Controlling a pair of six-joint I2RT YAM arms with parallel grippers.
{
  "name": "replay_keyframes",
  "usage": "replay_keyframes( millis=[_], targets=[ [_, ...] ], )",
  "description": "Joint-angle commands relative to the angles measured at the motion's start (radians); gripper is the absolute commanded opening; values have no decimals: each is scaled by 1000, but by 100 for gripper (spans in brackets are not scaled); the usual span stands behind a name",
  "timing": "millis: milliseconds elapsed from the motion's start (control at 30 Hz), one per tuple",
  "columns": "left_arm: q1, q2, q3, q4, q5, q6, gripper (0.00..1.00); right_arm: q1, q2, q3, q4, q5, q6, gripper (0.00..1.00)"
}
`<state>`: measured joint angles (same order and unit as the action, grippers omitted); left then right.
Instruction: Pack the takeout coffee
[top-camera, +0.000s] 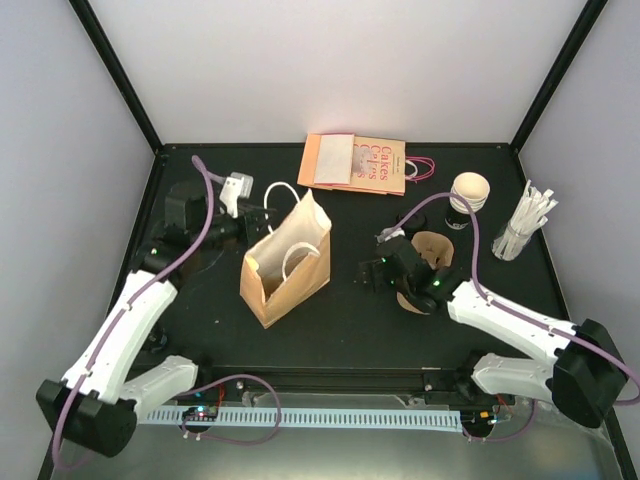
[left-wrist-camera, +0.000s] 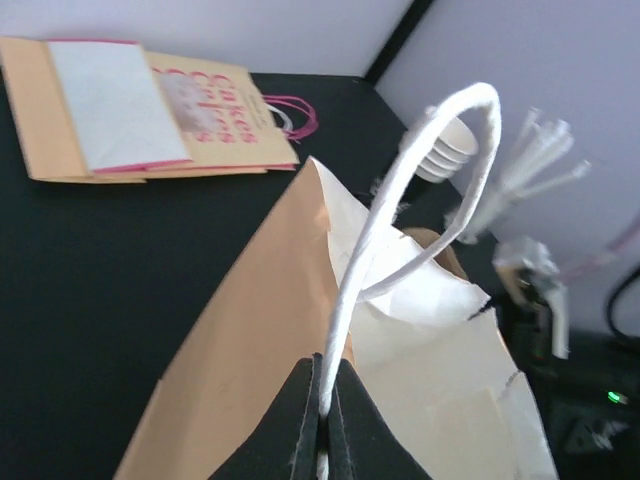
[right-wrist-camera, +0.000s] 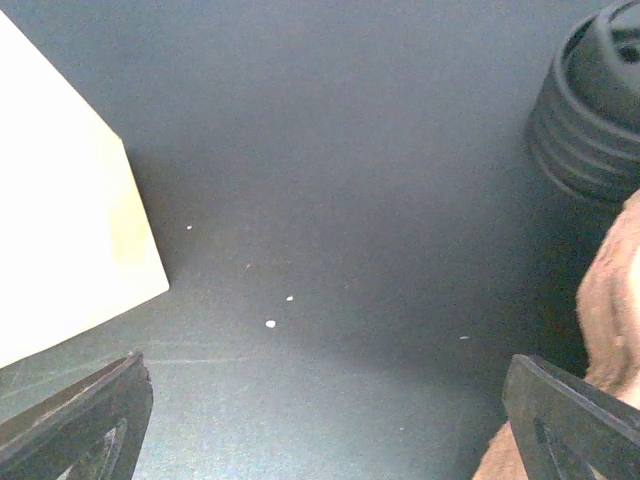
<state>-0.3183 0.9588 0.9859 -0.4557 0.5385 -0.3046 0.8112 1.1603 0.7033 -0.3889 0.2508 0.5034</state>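
My left gripper (left-wrist-camera: 322, 420) is clamped tight on the white handle (left-wrist-camera: 400, 210) of the brown paper bag (top-camera: 285, 265), which stands open in the middle of the table (top-camera: 340, 320). My right gripper (right-wrist-camera: 328, 368) hangs low over the table with its jaws spread wide and holds nothing. It is between the bag and the brown pulp carrier (top-camera: 432, 250), with ribbed black lids (right-wrist-camera: 590, 100) just ahead on its right. The takeout cup (top-camera: 468, 190) stands upright and unlidded at the back right, behind the carrier and near the straws (top-camera: 525, 222).
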Motion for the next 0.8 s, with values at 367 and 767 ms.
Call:
replay_keyframes(
  millis=[367, 767],
  targets=[
    [207, 236, 202, 126, -43, 33, 2, -86, -55, 51, -56, -18, -113, 99],
    [358, 304, 236, 114, -49, 46, 1, -98, -57, 73, -72, -12, -140, 99]
  ],
)
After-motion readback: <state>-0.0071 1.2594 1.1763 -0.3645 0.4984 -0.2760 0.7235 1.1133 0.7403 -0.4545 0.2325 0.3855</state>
